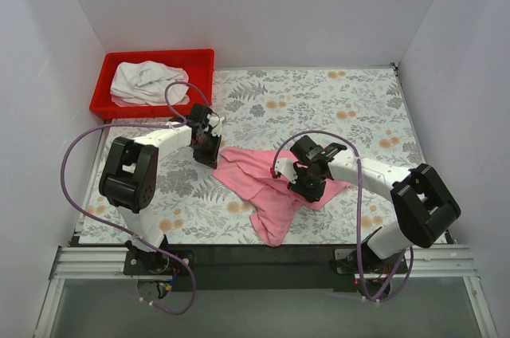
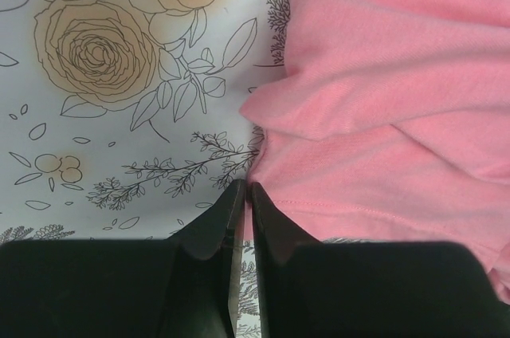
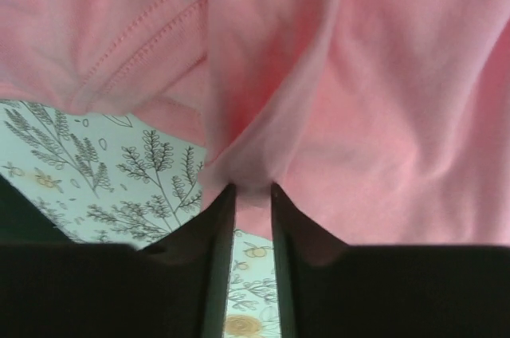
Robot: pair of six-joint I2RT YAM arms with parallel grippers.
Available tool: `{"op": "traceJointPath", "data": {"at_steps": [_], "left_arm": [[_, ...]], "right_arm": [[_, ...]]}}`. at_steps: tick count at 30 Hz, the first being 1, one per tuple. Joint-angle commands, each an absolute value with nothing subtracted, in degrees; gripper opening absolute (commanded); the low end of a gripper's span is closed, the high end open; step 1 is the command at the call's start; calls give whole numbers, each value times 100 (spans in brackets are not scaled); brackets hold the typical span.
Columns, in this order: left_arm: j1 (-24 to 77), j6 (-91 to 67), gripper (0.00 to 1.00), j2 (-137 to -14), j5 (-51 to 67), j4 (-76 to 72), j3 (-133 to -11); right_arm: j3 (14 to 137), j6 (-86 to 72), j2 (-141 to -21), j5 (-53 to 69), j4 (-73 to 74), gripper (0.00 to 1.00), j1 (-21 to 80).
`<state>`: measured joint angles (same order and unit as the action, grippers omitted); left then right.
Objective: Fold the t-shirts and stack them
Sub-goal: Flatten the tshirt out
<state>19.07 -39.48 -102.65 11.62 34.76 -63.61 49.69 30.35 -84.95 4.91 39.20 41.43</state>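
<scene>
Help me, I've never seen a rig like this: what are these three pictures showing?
Two robot arms stand at the near edge of a flowered table. The wide picture looks down from above and behind them. The two close-ups come from cameras on the wrists, with black fingers at the bottom. A crumpled pink t-shirt lies between the arms. The left gripper is slightly open beside its edge; the right gripper is slightly open at a fold. A white t-shirt sits bunched in a red bin at the far left.

Crumpled pink tee, short-sleeved, at ctr of table, one end trailing twd near edge. Wadded white tee in red bin, far-left corner.
</scene>
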Motion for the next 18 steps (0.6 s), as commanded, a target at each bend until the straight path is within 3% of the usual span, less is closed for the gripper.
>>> {"op": "traceJointPath", "data": {"at_steps": [1,2,6,18], "left_arm": [[1863,-3876,8,-10187,1134,3577,-6460],[1855,-3876,8,-10178,1142,3568,-6460],[1863,-3876,8,-10195,1160,3559,-6442],[1855,-3911,10,-10151,1187,3542,-6320]], "right_arm": [[5448,3234,-8552,1247,4332,37,3841],[5510,3234,-8534,1344,4481,46,3797],[5783,3226,-8560,1599,4763,55,3630],[6021,2637,-8754,1468,4834,55,3928]]}}
